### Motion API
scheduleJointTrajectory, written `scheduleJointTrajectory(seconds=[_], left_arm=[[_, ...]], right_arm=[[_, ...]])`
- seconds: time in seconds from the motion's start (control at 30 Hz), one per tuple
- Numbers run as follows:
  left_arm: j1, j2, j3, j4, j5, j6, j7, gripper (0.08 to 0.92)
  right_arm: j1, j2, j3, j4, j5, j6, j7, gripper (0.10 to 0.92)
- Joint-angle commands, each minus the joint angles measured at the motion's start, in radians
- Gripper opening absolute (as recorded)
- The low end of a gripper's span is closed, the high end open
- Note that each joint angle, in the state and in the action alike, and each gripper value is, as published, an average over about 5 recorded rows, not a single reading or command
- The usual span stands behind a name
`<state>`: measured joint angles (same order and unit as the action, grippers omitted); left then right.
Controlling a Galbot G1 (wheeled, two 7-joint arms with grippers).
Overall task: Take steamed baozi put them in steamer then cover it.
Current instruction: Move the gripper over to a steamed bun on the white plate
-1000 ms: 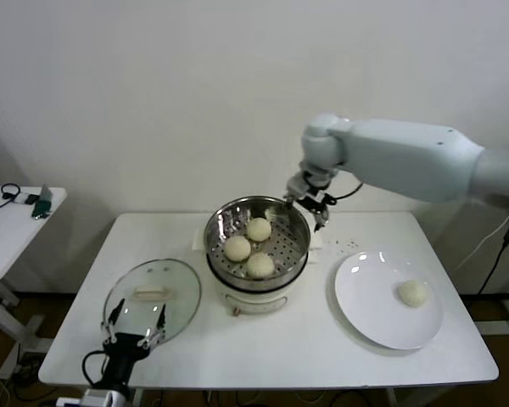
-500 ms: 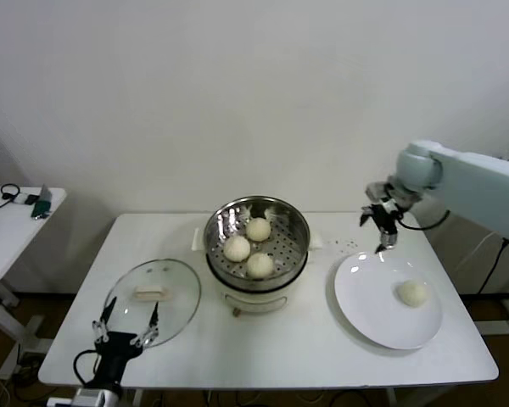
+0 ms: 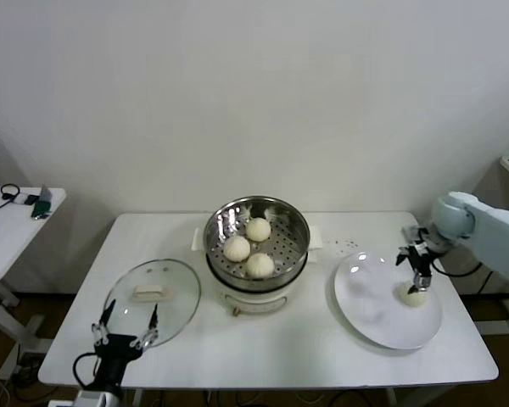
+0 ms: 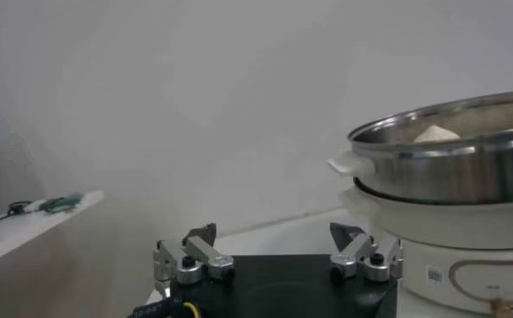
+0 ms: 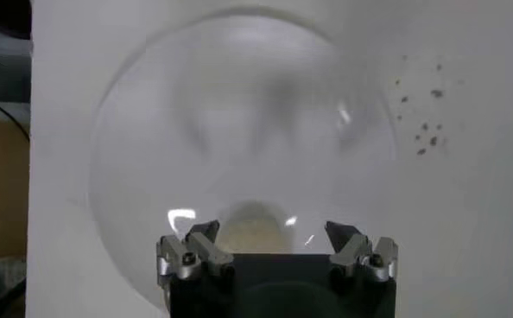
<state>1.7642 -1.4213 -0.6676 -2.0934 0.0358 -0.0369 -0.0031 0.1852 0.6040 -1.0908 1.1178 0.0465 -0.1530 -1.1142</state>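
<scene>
Three baozi (image 3: 248, 247) sit in the steamer (image 3: 256, 219); the fourth (image 3: 414, 296), on the plate (image 3: 365, 297), lies just under the right tool (image 3: 416, 268), released; lid (image 3: 153, 297) off, just beyond the idle, released left tool (image 3: 124, 327).

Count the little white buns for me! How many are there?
4. Three baozi sit in the steamer. The fourth lies on the plate, under the open right gripper.
</scene>
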Motion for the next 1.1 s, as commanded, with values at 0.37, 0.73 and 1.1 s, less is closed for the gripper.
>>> scheduleJointTrajectory(seconds=[0.37,0.73,1.1], left_arm=[[0.000,-0.011,0.004,0.002,0.016,0.004,0.000,0.823],[-0.001,-0.012,0.006,0.005,0.019,0.004,0.000,0.823],[0.009,-0.012,0.004,0.004,0.019,0.000,0.001,0.823]], right_arm=[[-0.197,0.039,0.209,-0.165,-0.135,0.047,0.000,0.823],[-0.201,0.079,0.223,-0.199,-0.157,0.066,0.000,0.823],[-0.182,0.083,0.207,-0.201,-0.140,0.073,-0.013,0.736]])
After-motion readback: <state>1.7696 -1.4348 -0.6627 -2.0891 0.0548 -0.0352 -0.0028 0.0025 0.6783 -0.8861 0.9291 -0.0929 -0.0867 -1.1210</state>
